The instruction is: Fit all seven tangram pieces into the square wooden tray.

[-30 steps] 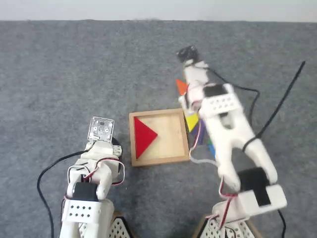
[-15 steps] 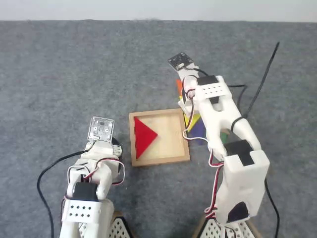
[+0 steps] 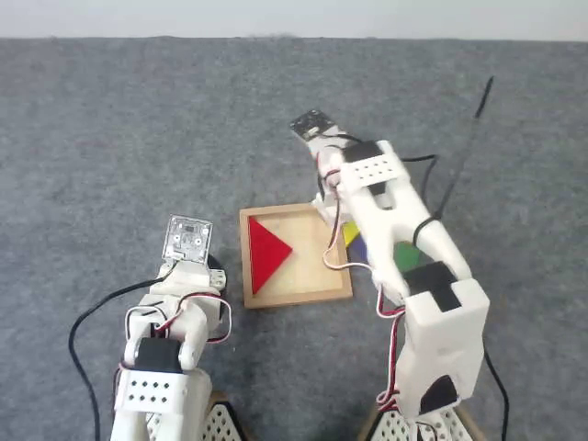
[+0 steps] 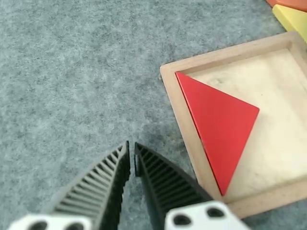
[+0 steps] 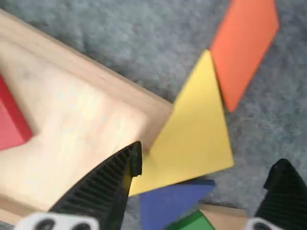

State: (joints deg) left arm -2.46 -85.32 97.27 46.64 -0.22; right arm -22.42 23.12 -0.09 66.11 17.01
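Note:
The square wooden tray lies mid-table with a red triangle in its left half, also seen as the red triangle in the tray. My right gripper is open and straddles a yellow triangle at the tray's right rim. One finger is over the tray's edge, the other over the carpet. An orange parallelogram touches the yellow piece, with blue and green pieces beside it. My left gripper is shut over bare carpet left of the tray.
Grey carpet covers the table. In the high view the right arm covers most loose pieces; yellow, blue and green patches peek out beside it. The left arm sits at the near left.
The right arm has swung left toward the tray's right edge and now covers the orange piece in the high view. The left arm has not moved.

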